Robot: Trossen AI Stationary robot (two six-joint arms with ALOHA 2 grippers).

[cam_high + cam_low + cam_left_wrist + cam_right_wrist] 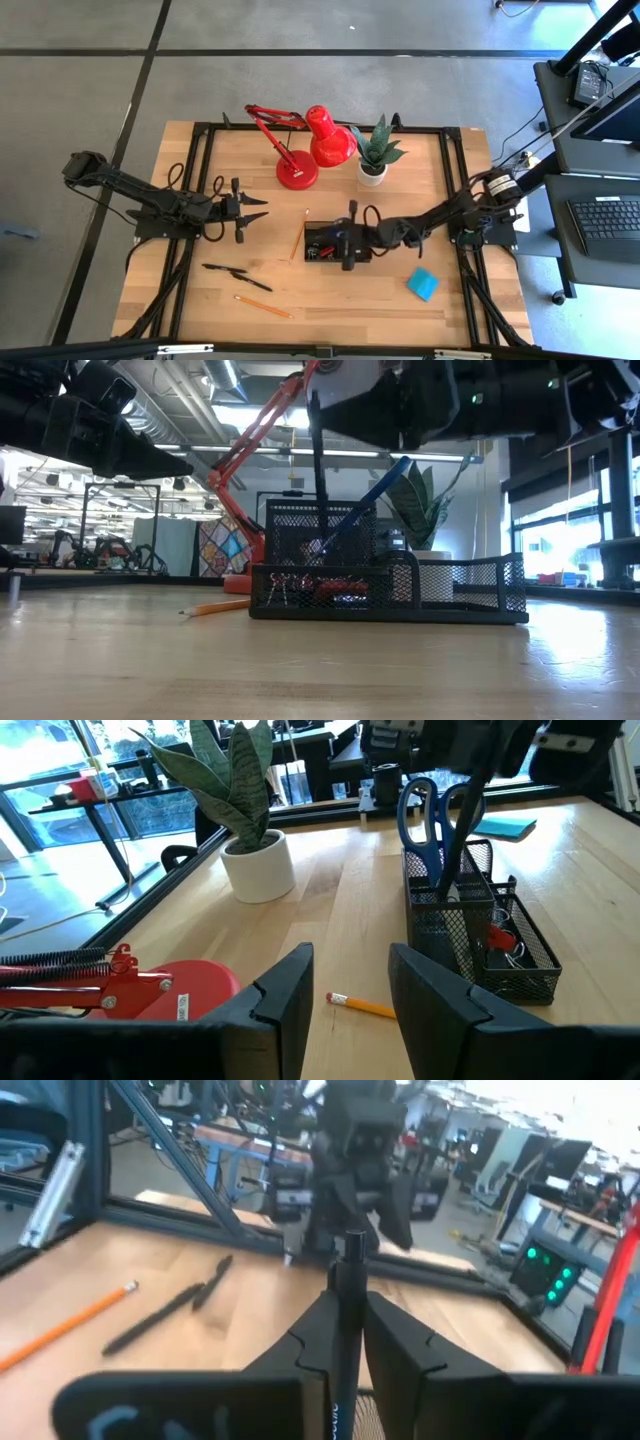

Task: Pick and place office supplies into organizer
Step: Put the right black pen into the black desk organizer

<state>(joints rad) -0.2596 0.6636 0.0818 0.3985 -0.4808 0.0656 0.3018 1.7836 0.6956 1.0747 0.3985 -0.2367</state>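
One black mesh organizer (325, 243), one pair of blue-handled scissors (437, 815), three black pens (224, 268) (254, 283) (345, 1340), two orange pencils (264, 307) (299, 238), one blue note pad (422, 284).

Organizer (337, 244) at frame centre; lamp (305, 140) and plant (376, 152) above it; note pad (422, 284) lower right; pens (238, 274) lower left.

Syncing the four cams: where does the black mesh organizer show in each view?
High view: black mesh organizer at table centre, under the right gripper.
Low view: centre, on the tabletop.
Left wrist view: right side, blue-handled scissors standing in it.
Right wrist view: I cannot make it out; the fingers, shut on a black pen, fill the foreground.
Shared landmark: the red desk lamp, also in the low view and left wrist view.
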